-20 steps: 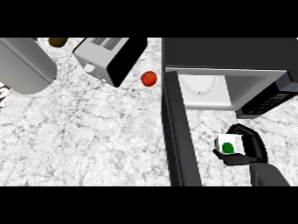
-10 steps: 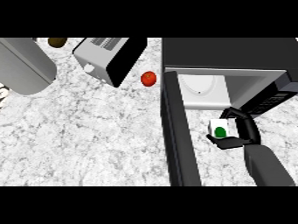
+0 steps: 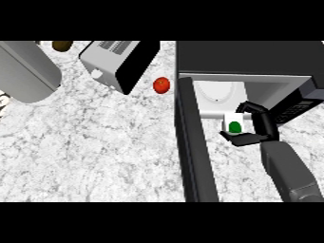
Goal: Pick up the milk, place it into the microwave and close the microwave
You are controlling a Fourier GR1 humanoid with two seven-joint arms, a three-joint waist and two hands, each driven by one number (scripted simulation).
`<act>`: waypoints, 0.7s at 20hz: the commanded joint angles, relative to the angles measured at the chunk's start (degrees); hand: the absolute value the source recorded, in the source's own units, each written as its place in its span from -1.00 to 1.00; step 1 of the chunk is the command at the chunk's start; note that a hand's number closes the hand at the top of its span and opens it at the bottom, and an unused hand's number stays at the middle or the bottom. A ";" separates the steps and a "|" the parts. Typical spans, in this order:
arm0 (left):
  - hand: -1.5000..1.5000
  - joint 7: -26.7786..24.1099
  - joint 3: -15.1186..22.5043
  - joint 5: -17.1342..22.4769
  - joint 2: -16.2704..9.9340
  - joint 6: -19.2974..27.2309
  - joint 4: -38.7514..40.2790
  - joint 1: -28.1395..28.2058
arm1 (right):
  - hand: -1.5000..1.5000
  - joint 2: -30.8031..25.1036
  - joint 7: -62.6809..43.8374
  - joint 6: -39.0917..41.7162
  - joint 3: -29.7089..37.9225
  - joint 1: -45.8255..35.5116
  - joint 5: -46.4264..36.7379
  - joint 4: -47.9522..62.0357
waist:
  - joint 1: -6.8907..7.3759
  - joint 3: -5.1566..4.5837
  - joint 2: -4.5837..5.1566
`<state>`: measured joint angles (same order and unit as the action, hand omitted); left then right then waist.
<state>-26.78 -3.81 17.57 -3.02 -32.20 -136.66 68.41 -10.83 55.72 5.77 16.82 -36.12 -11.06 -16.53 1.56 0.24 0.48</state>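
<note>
The milk (image 3: 234,123) is a small white carton with a green mark, held in my right hand (image 3: 257,124), whose black fingers curl round it. Hand and carton sit at the front edge of the microwave's (image 3: 255,57) open cavity (image 3: 220,92), just at its mouth. The microwave door (image 3: 195,147) stands open, swung out toward me as a long dark slab left of my forearm. My left hand does not show.
A toaster (image 3: 115,64) stands at the back centre with a red tomato (image 3: 161,85) beside it. A large grey cylinder (image 3: 17,71) lies at the back left, a small brown object (image 3: 62,45) behind it. Marble counter (image 3: 87,152) spreads to the left.
My right hand has carried the milk up and away from me, from beside the open door to the mouth of the microwave cavity.
</note>
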 commanded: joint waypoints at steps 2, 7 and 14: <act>-1.00 1.97 -1.03 5.25 -0.52 1.22 -4.25 -2.32 | 1.00 -4.13 -7.76 -2.37 0.47 -9.77 -0.59 1.60 | 1.25 -0.08 0.66; -1.00 0.76 -0.75 4.30 -0.80 0.34 -2.88 -4.42 | 1.00 -5.28 -8.04 -2.92 -0.06 -10.95 -0.89 3.12 | 2.72 -0.03 0.94; -1.00 1.20 -1.00 3.97 -1.97 0.48 -1.33 -7.20 | 1.00 -6.17 -8.13 -14.91 -0.65 -12.43 -2.00 2.38 | 3.82 -0.13 1.62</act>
<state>-26.48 -4.74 18.43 -4.41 -31.81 -135.76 62.29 -10.60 56.71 -2.09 16.60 -37.21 -10.78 -13.51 2.16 -0.24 0.25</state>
